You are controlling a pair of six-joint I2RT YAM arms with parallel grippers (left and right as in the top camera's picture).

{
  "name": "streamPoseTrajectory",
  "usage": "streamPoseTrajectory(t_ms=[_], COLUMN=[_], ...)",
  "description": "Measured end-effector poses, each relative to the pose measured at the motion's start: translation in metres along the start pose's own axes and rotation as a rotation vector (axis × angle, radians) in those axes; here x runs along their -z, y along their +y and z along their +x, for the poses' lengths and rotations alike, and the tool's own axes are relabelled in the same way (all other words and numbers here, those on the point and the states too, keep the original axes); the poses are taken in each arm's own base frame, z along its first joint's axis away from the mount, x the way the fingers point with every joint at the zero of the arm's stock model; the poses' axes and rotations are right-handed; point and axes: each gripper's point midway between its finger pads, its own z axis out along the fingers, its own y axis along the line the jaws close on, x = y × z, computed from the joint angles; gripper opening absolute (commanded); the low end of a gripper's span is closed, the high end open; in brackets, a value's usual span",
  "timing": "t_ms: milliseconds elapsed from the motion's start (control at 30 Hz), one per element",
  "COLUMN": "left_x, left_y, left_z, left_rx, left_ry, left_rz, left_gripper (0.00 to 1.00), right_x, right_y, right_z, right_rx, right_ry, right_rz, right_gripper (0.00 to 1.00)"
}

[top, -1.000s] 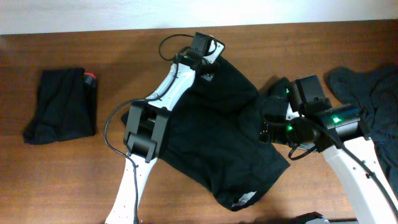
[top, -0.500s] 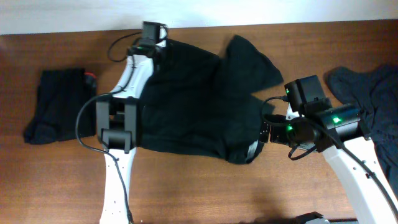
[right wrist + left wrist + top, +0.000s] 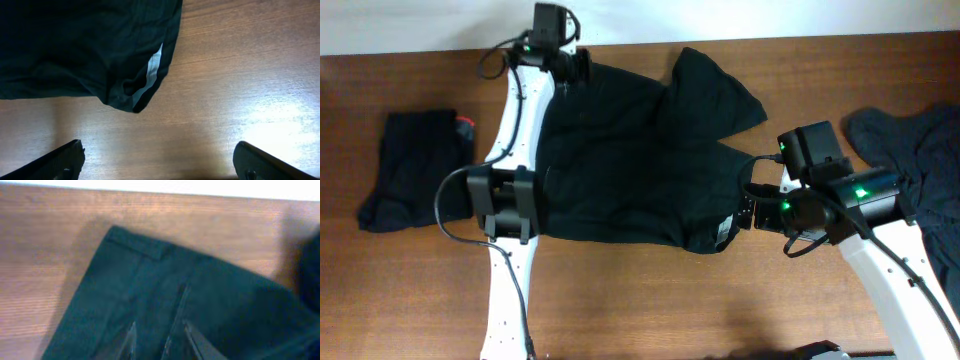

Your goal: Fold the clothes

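Wide black shorts lie spread flat across the middle of the table. My left gripper hovers over their far left corner. In the left wrist view its jaws stand a little apart, and a crease of the fabric runs between them ungripped. My right gripper sits at the shorts' near right corner, where a pale waistband strip shows. It is wide open over bare wood, with nothing between its fingers.
A folded dark garment with a small red tag lies at the left. Another crumpled dark garment sits at the right edge, behind the right arm. The table's far edge runs close behind the left gripper.
The left arm swung toward the far left, dragging the shorts' corner and spreading them flat. Its jaws then parted. The right arm stayed put.
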Motion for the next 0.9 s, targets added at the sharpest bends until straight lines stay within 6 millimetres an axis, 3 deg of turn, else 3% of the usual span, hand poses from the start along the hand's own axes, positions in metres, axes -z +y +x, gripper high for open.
streamPoseTrajectory(t_ms=[267,367,600,733,900], left_x=[0.11,0.146,0.218,0.244,0.258], left_y=[-0.018,-0.022,0.001,0.014,0.034], left_z=[-0.009,-0.007,0.012,0.023,0.034], left_rx=[0.014,0.021,0.043,0.059,0.093], left_ry=[0.02,0.019,0.057,0.079,0.116], left_rz=[-0.001,-0.005,-0.144,-0.193,-0.235], left_gripper=[0.4,0.41,0.43,0.43,0.43], right_x=[0.0,0.001,0.0,-0.019,-0.07], right_y=[0.0,0.008,0.017,0.014,0.021], right_z=[-0.001,-0.018,-0.028,-0.027,-0.037], right_rx=[0.0,0.002,-0.024,-0.099,-0.124], right_ry=[-0.002,-0.071,-0.101,-0.035,0.071], right_rz=[-0.001,-0.034,-0.072,-0.031,0.001], right_gripper=[0.99,0.99,0.99,0.99,0.98])
